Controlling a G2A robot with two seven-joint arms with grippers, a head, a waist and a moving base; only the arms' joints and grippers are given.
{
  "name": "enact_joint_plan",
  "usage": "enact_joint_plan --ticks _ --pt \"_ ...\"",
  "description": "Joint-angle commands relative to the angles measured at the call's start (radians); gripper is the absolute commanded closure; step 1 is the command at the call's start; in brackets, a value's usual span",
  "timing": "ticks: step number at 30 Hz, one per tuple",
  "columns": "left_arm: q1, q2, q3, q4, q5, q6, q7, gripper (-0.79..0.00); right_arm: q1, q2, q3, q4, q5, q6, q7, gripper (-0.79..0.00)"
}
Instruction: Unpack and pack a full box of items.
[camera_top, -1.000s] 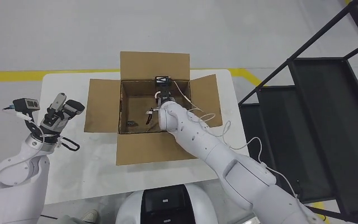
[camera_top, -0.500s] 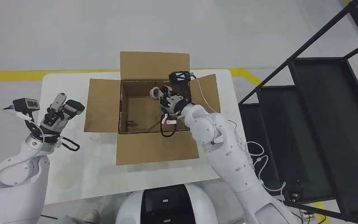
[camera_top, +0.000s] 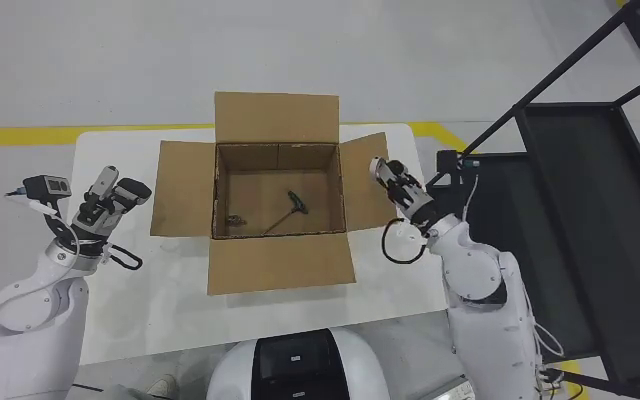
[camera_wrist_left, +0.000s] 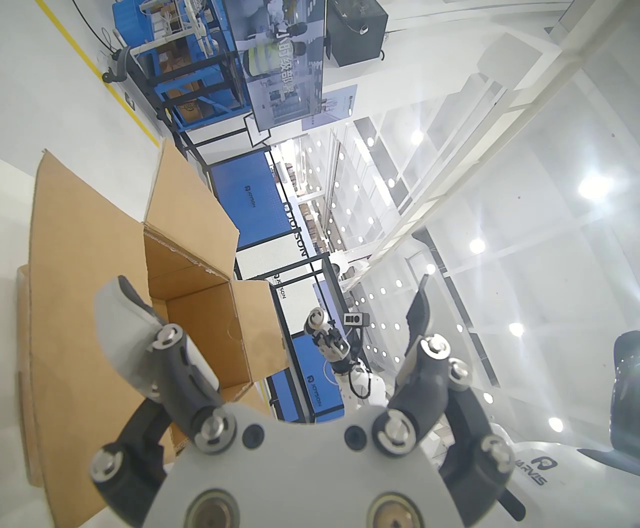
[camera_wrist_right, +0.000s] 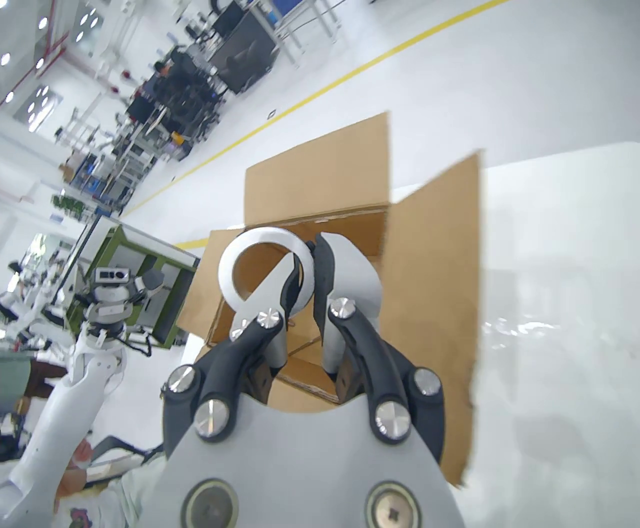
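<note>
White surface (camera_top: 120, 300) on a pale workshop floor, with a yellow line (camera_top: 60, 132) running behind it and dark metal stairs (camera_top: 560, 200) off to the right. A cardboard box (camera_top: 275, 120) stands near the middle of the surface with all four flaps folded outward. On its floor lie a dark T-handled tool (camera_top: 292, 206) and, nearer the left wall, a small dark piece (camera_top: 233, 218) too small to identify.

The right arm comes up from the near right corner, forearm angled toward the box. The right gripper (camera_top: 383, 170) hangs above the outer part of the right-hand flap, outside the box opening. In the right wrist view its fingers (camera_wrist_right: 345, 270) are clenched on one side of a silver metal ring (camera_wrist_right: 265, 237), which stands out past the fingertips with its hole open to the camera — the open box lies beyond it.

The left arm is bent at the left edge of the surface. The left gripper (camera_top: 120, 185) sits above bare tabletop, close beside the left flap, and is tipped upward so that its wrist view takes in ceiling lights. Its fingers (camera_wrist_left: 127, 320) are spread wide — nothing is between them.
</note>
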Motion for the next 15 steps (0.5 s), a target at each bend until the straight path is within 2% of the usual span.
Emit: enact_joint_plan --ticks 1,7,15 --pt "0.0 0.0 0.0 0.0 0.0 0.0 0.0 -0.785 -0.03 0.003 0.047 -0.007 0.019 0.011 -0.009 0.0" --pt "0.0 0.0 0.0 0.0 0.0 0.0 0.0 -0.785 -0.107 0.009 0.107 -0.006 -0.006 0.137 -0.018 0.0" --pt "0.0 0.0 0.0 0.0 0.0 0.0 0.0 -0.785 -0.048 0.021 0.044 0.126 -0.167 0.289 0.094 0.0"
